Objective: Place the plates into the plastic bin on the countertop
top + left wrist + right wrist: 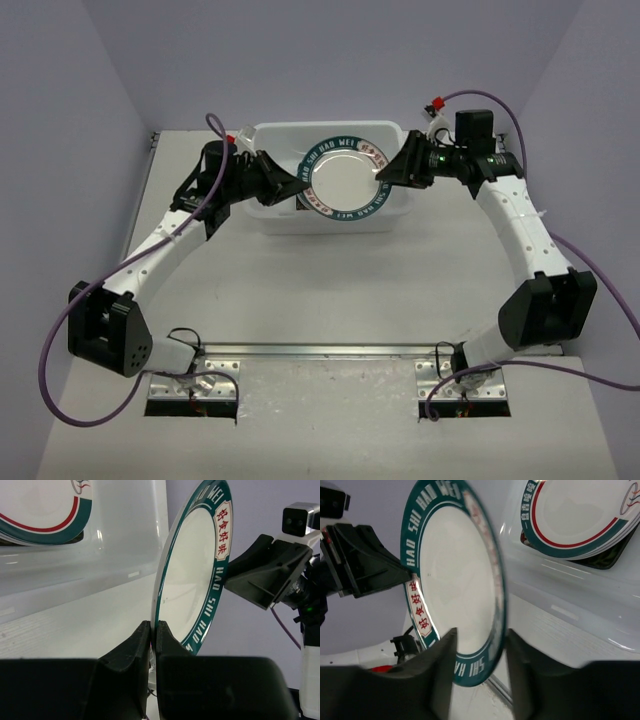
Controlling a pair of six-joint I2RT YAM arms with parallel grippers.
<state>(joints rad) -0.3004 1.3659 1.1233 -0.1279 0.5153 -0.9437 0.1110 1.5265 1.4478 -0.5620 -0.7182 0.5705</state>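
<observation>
Left claw: pinched on plate rim.
Right claw: half-wide, straddling opposite rim.
Advice: close fully, then lower level into bin.

I see a round white plate with a teal rim bearing white lettering and red characters. It hangs face-up over the white plastic bin, its rim pinched on the bin's left side by my left claw. Inside the bin, more teal-and-red-banded plates lie stacked. The bin sits on the off-white surface.
</observation>
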